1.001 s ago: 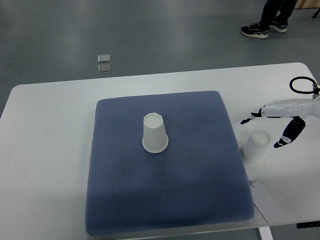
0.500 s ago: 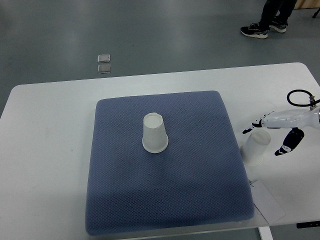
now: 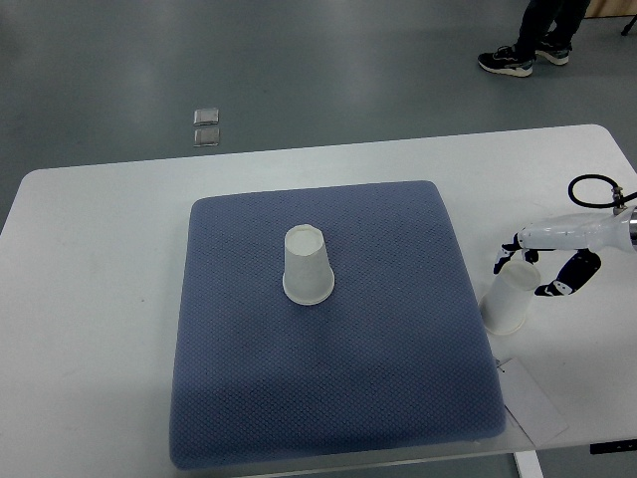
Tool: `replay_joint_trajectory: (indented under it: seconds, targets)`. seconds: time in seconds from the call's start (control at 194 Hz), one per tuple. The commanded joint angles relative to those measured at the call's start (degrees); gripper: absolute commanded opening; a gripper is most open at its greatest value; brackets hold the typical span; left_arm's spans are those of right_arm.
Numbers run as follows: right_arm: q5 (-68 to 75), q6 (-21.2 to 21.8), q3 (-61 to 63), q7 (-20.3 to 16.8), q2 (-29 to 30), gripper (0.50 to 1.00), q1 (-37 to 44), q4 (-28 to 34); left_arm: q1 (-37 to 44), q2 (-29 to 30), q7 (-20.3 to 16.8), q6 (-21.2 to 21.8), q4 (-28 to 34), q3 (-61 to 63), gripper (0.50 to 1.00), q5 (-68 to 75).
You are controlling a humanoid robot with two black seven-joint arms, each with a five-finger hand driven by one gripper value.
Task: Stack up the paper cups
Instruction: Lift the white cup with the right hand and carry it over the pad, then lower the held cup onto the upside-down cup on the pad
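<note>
Beside the blue quilted mat (image 3: 328, 329), your right hand (image 3: 542, 264) grips the white paper cup (image 3: 508, 299) to lift it.

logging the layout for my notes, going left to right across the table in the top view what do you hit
white table → blue mat → upside-down paper cup on the mat → second paper cup just off the mat's right edge → right hand around that cup's top

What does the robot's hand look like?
Only the right hand shows: a slim white shell with dark, black-tipped fingers carrying small white patches. A black cable loops beside the wrist. The left arm is out of view.
</note>
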Motion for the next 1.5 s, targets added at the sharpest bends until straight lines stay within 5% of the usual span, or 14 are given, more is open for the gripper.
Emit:
replay_joint_trajectory:
  seconds: [0.0,0.366,0.614,0.949,1.496]
  targets:
    - [0.0,-0.1,0.0,-0.2,0.2,0.500,-0.1,-0.3,0.0,0.0,0.0,0.0,0.0,0.0,1.000,0.0]
    - [-0.5,0.0,0.8,-0.1,-0.1,0.500,1.1,-0.6,0.0,0.0,0.0,0.0,0.0,0.0,1.000,0.0]
    - [0.0,1.0,0.7,0.4,-0.8,0.500,9.0,-0.5,0.0,0.0,0.0,0.0,0.0,-0.1,1.000,0.0]
    - [0.4,12.6,1.0,0.4,0.5,0.500,27.6,1.2,0.0,0.0,0.0,0.0,0.0,0.0,1.000,0.0]
    - [4.5,20.6,3.9,-1.8,17.6,0.500,38.4,2.6,0.0,0.0,0.0,0.0,0.0,0.0,1.000,0.0]
